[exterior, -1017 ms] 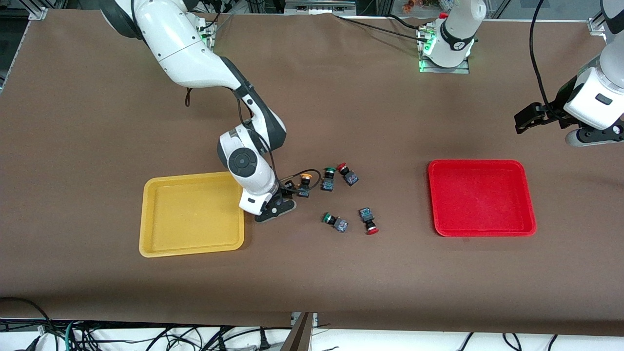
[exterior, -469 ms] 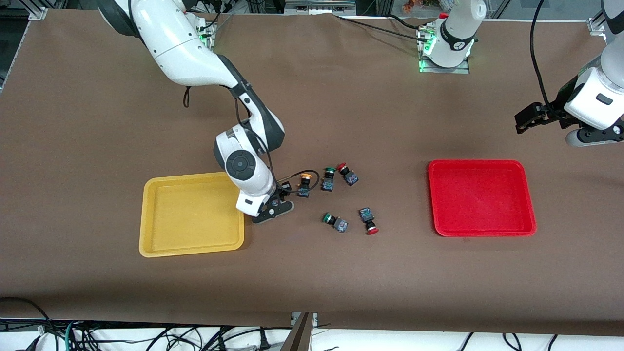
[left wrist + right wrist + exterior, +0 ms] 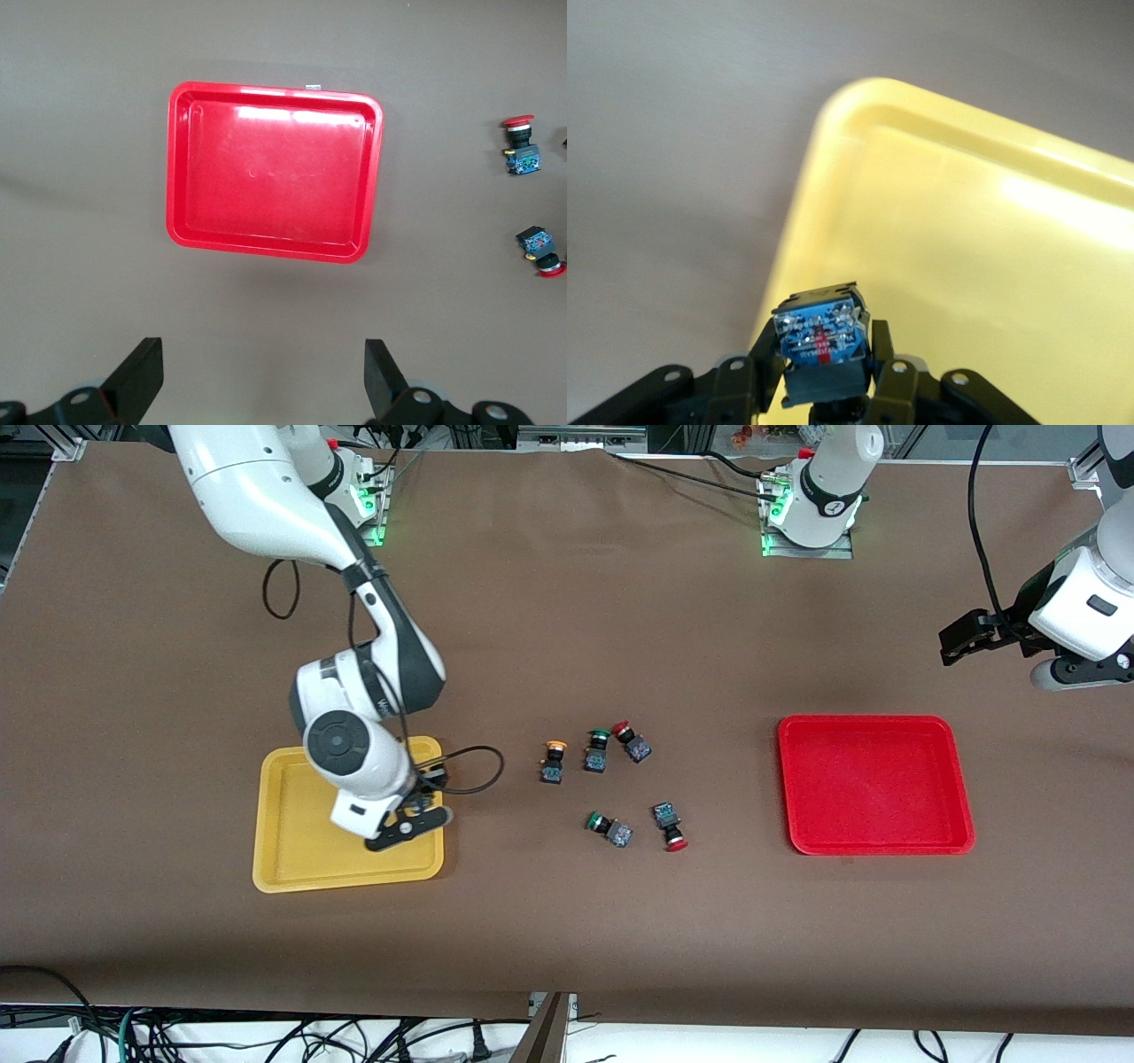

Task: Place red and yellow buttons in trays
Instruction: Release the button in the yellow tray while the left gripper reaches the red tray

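My right gripper is shut on a button whose blue-faced body shows while its cap is hidden. It holds the button over the yellow tray, at the tray's edge toward the left arm's end. The tray also shows in the right wrist view. A yellow button and two red buttons lie on the cloth between the trays. The red tray holds nothing. My left gripper is open and empty, up beside the red tray.
Two green-capped switches lie among the buttons. The right arm's cable loops out toward them. The two red buttons show at the edge of the left wrist view.
My right gripper has lifted a button from beside the yellow button and carried it toward the right arm's end, over the yellow tray. The left arm has barely moved.
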